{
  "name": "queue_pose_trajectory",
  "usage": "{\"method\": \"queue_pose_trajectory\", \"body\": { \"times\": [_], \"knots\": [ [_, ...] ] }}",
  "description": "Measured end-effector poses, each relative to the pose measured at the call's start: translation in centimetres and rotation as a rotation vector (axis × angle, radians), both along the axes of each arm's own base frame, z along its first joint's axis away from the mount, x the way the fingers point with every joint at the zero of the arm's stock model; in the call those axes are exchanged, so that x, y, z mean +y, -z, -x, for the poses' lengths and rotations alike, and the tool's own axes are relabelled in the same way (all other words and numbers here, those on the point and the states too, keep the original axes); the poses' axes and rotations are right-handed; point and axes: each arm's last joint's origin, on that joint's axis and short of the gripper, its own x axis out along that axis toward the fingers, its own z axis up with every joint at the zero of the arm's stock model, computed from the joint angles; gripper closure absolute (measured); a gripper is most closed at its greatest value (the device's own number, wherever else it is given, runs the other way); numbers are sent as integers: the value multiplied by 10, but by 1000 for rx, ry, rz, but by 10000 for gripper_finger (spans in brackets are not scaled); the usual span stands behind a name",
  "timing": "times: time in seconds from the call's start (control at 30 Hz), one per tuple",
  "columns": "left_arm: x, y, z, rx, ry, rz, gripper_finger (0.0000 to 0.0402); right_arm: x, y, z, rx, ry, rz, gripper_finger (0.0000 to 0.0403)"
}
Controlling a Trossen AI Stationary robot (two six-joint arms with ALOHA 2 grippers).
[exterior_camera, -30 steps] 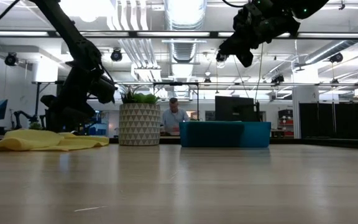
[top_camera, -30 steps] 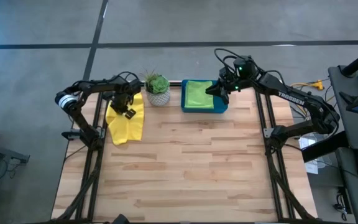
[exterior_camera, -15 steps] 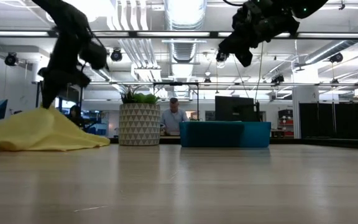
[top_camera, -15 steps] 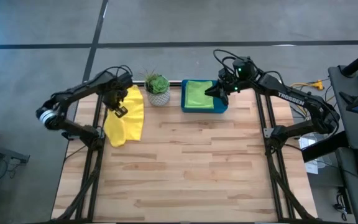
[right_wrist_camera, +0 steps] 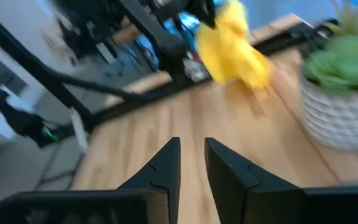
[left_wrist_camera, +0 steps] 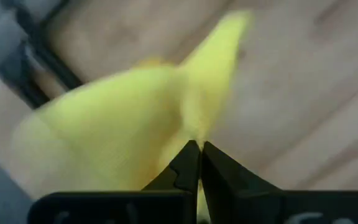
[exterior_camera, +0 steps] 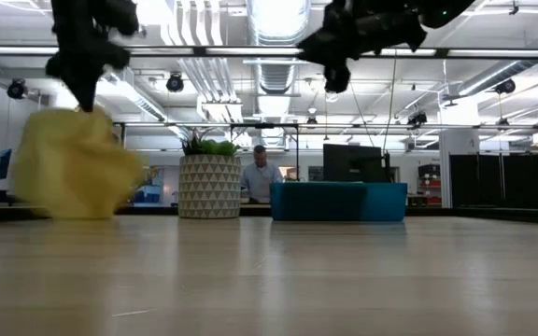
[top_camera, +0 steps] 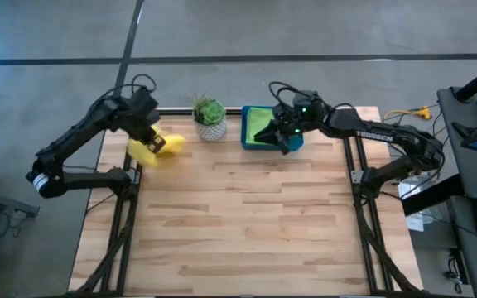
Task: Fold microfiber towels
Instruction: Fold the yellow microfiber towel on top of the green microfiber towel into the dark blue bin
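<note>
My left tool (top_camera: 150, 138) pinches the yellow towel (exterior_camera: 71, 164), lifting it off the tabletop (top_camera: 255, 223); next I must spread it flat, my right tool (top_camera: 281, 132) slightly parted.

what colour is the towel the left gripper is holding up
Yellow. The left gripper is shut on the yellow towel; it shows best in the low view.

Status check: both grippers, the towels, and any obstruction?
Left gripper shut on yellow microfiber towel, lifted. Right gripper slightly open, empty, above teal-blue plastic tray. Potted plant between.
</note>
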Motion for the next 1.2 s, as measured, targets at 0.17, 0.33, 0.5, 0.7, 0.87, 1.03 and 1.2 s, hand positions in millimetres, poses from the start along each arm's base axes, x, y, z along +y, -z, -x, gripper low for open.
{"method": "queue_pose_trajectory", "body": {
  "times": [0.17, 0.33, 0.5, 0.7, 0.87, 1.03, 1.2],
  "knots": [
    [-12, -21, 1, 47, 77, -24, 401, 20, -2, -27, -119, -41, -99, 335],
    [-28, -48, 6, -110, 361, -118, 401, 50, -3, -50, -220, -70, -98, 335],
    [-44, -70, 14, -287, 437, -160, 401, 80, -14, -74, -267, -86, -22, 335],
    [-47, -86, 12, -511, 394, -171, 401, 106, -32, -111, -334, -165, 24, 335],
    [-43, -97, 8, -662, 241, -189, 401, 106, -41, -144, -376, -129, 83, 335],
    [-37, -108, 1, -852, 95, -192, 401, 108, -59, -159, -309, 195, 310, 335],
    [-34, -120, -6, -990, 108, -228, 401, 117, -69, -165, -236, 359, 548, 331]
  ]
}}
